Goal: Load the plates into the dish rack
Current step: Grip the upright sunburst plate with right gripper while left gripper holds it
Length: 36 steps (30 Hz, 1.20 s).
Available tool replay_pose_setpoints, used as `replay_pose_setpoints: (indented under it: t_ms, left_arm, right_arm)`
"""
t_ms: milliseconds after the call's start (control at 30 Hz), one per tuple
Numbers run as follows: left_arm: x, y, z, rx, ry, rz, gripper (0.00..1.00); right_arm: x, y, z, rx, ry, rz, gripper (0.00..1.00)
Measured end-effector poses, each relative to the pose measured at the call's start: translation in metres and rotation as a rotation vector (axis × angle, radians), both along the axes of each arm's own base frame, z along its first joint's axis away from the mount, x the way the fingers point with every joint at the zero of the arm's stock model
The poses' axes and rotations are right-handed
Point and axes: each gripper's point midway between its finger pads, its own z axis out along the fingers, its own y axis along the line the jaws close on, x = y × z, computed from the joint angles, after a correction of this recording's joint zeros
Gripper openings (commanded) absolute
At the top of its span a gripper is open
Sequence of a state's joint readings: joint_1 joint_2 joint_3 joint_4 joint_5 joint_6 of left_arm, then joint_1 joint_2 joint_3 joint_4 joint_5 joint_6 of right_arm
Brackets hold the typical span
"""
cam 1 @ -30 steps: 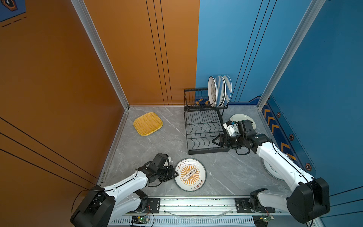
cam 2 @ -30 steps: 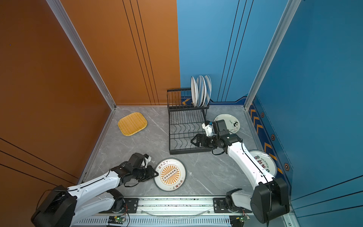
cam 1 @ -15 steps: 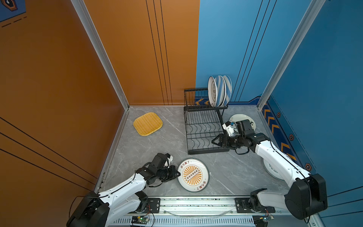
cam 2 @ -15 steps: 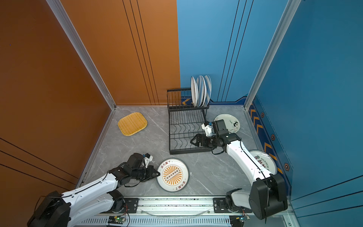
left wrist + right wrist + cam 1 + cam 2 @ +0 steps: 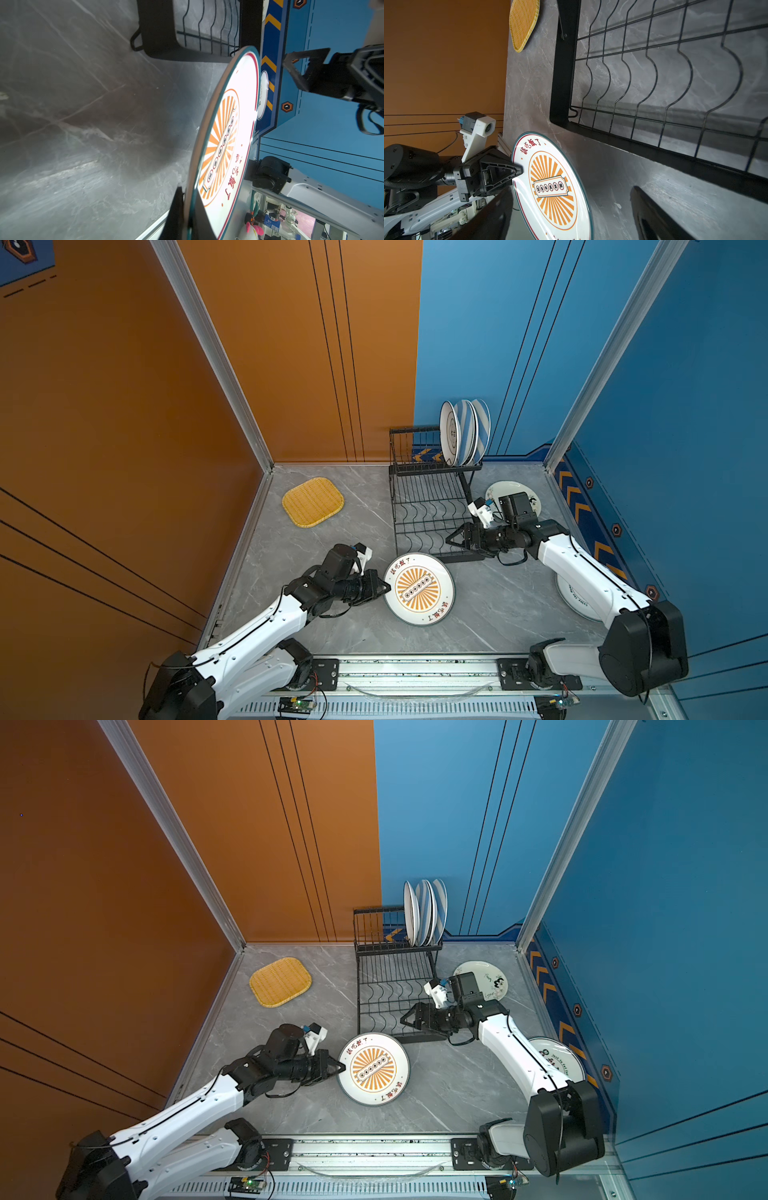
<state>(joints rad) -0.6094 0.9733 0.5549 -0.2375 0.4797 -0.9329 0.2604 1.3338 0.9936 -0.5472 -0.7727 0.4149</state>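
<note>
My left gripper point(image 5: 384, 585) point(image 5: 340, 1067) point(image 5: 187, 218) is shut on the near-left rim of the white plate with the orange sunburst point(image 5: 419, 589) point(image 5: 373, 1068) point(image 5: 226, 135) point(image 5: 552, 187). That plate is tilted, its held side raised off the table, just in front of the black dish rack point(image 5: 432, 510) point(image 5: 395, 986) point(image 5: 562, 83). My right gripper point(image 5: 451, 537) point(image 5: 405, 1017) point(image 5: 571, 197) is open and empty above the rack's front right corner. Three plates point(image 5: 463, 433) point(image 5: 426, 913) stand on the rack's upper shelf. A yellow woven plate point(image 5: 312, 502) point(image 5: 280, 982) lies flat to the left.
A white plate point(image 5: 494, 491) point(image 5: 484, 977) lies right of the rack, partly under my right arm. Another white plate point(image 5: 575, 597) point(image 5: 557, 1056) lies by the right wall. Orange and blue walls close the table in, and a metal rail point(image 5: 415, 668) runs along the front.
My left gripper has closed on the sunburst plate's rim, and the plate has tipped up and shifted toward the rack. The right arm has barely moved.
</note>
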Motion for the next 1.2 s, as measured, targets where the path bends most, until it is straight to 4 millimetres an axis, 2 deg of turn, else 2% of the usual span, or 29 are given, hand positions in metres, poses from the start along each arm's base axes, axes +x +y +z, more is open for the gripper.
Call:
replay_pose_setpoints:
  t_ms: [100, 267, 433, 633, 833, 1067, 1200]
  left_arm:
    - [0.011, -0.005, 0.016, -0.017, -0.021, 0.006, 0.00]
    - [0.035, -0.009, 0.031, -0.040, -0.035, 0.024, 0.00]
    - [0.060, -0.012, 0.042, -0.071, -0.059, 0.032, 0.00]
    - [0.082, -0.019, 0.057, -0.111, -0.085, 0.004, 0.00]
    - [0.093, -0.028, 0.070, -0.144, -0.112, -0.037, 0.00]
    - [0.094, -0.030, 0.072, -0.160, -0.109, -0.053, 0.00]
    - [0.099, -0.029, 0.077, -0.178, -0.133, -0.052, 0.00]
  right_arm:
    - [-0.004, 0.005, 0.004, 0.044, 0.016, 0.028, 0.87]
    - [-0.007, 0.012, 0.012, 0.120, 0.046, 0.070, 0.84]
    - [-0.006, 0.015, 0.021, 0.176, 0.061, 0.092, 0.73]
    - [-0.004, 0.017, 0.024, 0.221, 0.087, 0.102, 0.65]
    - [0.006, 0.020, 0.024, 0.263, 0.102, 0.094, 0.53]
    - [0.023, 0.022, 0.038, 0.324, 0.073, 0.072, 0.26]
    - [0.030, 0.023, 0.040, 0.344, 0.071, 0.059, 0.18]
